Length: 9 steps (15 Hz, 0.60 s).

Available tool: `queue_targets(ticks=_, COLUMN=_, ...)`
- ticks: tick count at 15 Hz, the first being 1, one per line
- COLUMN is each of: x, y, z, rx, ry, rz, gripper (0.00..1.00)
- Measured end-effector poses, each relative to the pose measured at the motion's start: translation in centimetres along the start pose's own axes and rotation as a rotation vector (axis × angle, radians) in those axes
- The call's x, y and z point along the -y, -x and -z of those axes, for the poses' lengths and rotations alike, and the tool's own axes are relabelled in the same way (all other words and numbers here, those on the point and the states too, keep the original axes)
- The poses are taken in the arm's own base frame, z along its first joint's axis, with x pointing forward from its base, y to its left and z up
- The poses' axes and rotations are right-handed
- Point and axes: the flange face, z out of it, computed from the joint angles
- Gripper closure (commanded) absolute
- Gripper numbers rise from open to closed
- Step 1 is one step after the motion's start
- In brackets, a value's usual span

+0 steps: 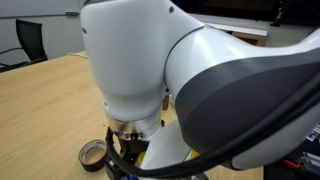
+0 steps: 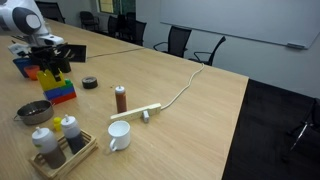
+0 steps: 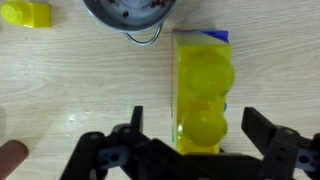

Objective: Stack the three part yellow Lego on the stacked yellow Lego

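In the wrist view my gripper [image 3: 193, 118] is open. Its two black fingers straddle a lime-yellow row of large-stud bricks [image 3: 205, 75] with a gap on each side. A blue brick [image 3: 205, 36] shows at the row's far end, so this is the stacked yellow Lego. I cannot pick out the three part yellow Lego as a separate piece. In an exterior view the gripper [image 2: 50, 66] hangs low over a yellow, red, blue and green brick cluster [image 2: 60, 90] on the wooden table. In an exterior view the arm hides most of the scene, and the gripper [image 1: 126, 160] shows only partly.
A tiny single yellow brick [image 3: 25, 14] and a metal bowl [image 3: 125, 12] lie beyond the row. The bowl [image 2: 35, 112], a tape roll [image 2: 90, 83], a brown bottle [image 2: 121, 98], a white mug [image 2: 118, 137], a tray of bottles [image 2: 60, 148] and a corded white bar [image 2: 140, 112] stand nearby.
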Motion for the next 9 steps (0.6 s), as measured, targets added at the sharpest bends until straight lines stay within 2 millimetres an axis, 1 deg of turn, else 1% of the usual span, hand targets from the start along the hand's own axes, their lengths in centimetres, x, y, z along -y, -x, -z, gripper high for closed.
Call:
queue_targets(ticks=2, x=0.1, y=0.0, z=-0.1, rx=0.000, ry=-0.001, rz=-0.001, gripper=0.00)
queue_targets(ticks=4, x=0.4, y=-0.4, z=0.6, rx=-0.021, ry=-0.024, rz=-0.003, gripper=0.00)
queue_targets(ticks=7, x=0.7, y=-1.8, z=3.2, rx=-0.080, ry=-0.084, rz=-0.018, gripper=0.00)
queue_targets(ticks=9, x=0.1, y=-2.7, z=5.1, rx=-0.110, ry=-0.104, rz=-0.038, gripper=0.00)
